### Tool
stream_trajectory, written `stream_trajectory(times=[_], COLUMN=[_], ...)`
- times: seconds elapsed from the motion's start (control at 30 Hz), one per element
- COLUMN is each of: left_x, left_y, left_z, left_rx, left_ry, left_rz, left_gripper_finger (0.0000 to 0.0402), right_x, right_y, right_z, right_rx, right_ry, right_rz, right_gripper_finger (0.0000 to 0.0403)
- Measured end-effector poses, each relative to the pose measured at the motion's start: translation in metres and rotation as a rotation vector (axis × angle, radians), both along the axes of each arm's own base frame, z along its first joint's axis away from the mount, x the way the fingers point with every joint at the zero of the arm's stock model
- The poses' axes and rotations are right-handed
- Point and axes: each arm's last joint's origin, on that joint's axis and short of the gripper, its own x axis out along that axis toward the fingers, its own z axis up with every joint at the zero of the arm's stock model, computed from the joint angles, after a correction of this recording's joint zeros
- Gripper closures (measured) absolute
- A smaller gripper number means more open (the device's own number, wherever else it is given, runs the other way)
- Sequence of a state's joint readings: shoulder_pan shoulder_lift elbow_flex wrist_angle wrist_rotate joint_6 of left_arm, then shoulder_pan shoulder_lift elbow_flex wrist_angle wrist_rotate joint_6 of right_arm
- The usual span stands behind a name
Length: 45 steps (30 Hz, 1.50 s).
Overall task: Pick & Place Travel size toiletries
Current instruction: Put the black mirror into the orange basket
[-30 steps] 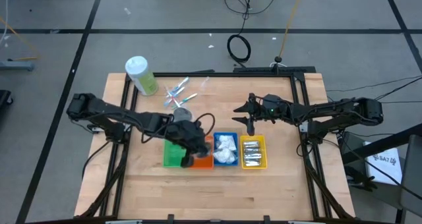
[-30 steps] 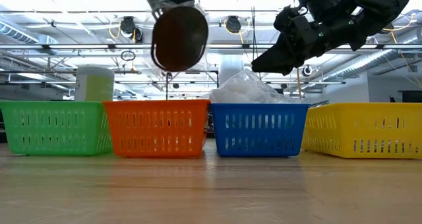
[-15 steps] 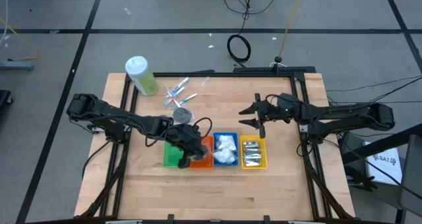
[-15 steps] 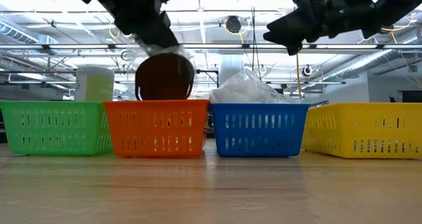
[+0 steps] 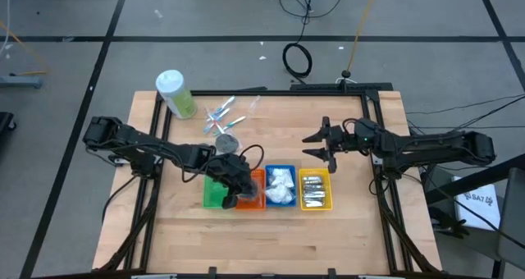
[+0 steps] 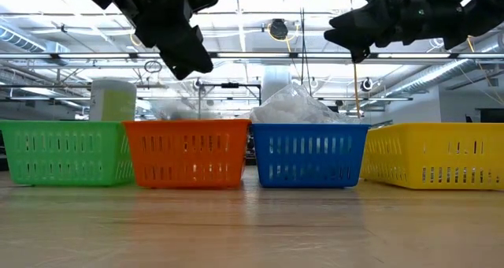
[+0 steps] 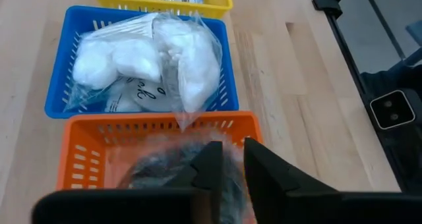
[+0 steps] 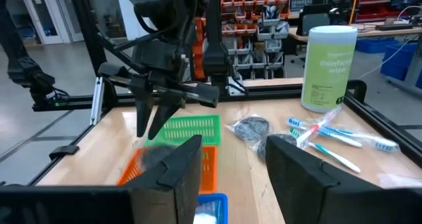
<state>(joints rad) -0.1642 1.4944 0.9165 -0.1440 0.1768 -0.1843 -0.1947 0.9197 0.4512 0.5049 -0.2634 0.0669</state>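
Nearest, in the row of bins, the dark clear pouch (image 7: 173, 174) lies in the orange bin (image 7: 158, 122); it is a crumpled, roundish bundle with no clear long axis. The left gripper (image 7: 231, 146) hangs directly above it, fingers a narrow gap apart and holding nothing. Beside it, the white packets (image 7: 145, 59) are heaped in the blue bin (image 7: 58, 85), glossy and puffed. Just behind the yellow bin (image 5: 314, 175), the right gripper (image 8: 232, 143) hovers with fingers apart and empty. Farther back, the thin sticks (image 8: 330, 135) lie flat on the table (image 8: 369, 165), fanned out, long axes slanting. A second dark pouch (image 8: 250, 127) lies just beside them.
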Motion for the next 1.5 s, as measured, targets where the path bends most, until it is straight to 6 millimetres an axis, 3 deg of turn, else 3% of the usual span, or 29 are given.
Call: stream_trajectory(times=[0.33,0.53,0.73,0.87,1.1,1.33,1.5], left_x=[0.003,-0.009,-0.041,-0.05,-0.049,-0.037,-0.028], left_y=[0.002,0.023,0.058,0.082,0.128,0.162,0.177], left_z=[0.008,0.032,0.035,0.031,0.016,-0.022,-0.048], left_rx=[-0.007,0.024,0.273,0.298,0.141,0.052,0.033], left_ry=[-0.057,-0.081,0.111,0.188,0.27,0.387,0.434], left_rz=[0.0,0.07,0.41,0.67,0.903,0.936,0.989], left_gripper_finger=[0.0263,0.0242,0.024,0.024,0.024,0.0227,0.0204], right_x=[-0.002,-0.002,-0.002,-0.002,-0.002,-0.002,-0.002], right_y=[0.0,0.0,0.0,0.0,0.0,0.0,0.0], right_z=[0.0,0.0,0.0,-0.001,-0.001,-0.001,-0.001], right_rx=[-0.001,-0.001,-0.001,-0.002,-0.003,-0.002,-0.002], right_ry=[-0.005,-0.004,-0.005,0.004,0.003,0.006,0.006], right_rz=[0.0,0.0,0.001,-0.001,-0.004,-0.005,-0.006], right_gripper_finger=[0.0248,0.0248,0.0248,0.0248,0.0248,0.0248,0.0248])
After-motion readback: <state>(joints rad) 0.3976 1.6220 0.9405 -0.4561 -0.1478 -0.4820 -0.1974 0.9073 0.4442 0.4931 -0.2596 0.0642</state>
